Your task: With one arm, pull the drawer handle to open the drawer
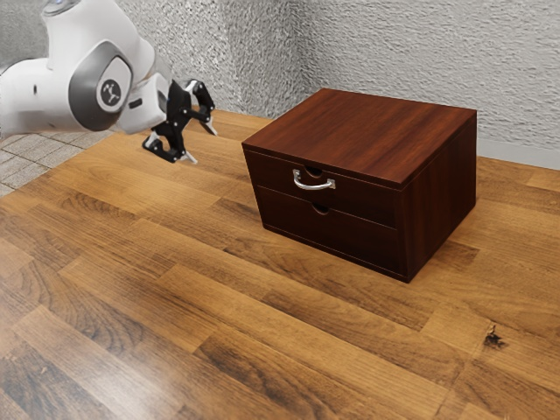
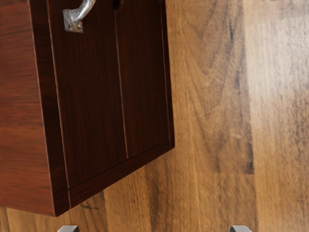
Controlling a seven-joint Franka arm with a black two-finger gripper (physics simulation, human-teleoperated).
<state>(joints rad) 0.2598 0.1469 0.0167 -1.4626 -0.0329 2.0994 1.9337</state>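
spanning the upper drawer (image 1: 367,194) front sideways, the handle (image 1: 313,185) lies level.

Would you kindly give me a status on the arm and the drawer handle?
Gripper open, short of the cabinet. Metal handle untouched, upper drawer shut. Nothing in the way.

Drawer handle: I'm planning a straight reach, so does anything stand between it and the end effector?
Nothing visible does. Only open space over wood floor separates the end effector from the silver handle on the upper drawer.

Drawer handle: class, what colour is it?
The handle is shiny silver, best seen in the exterior view.
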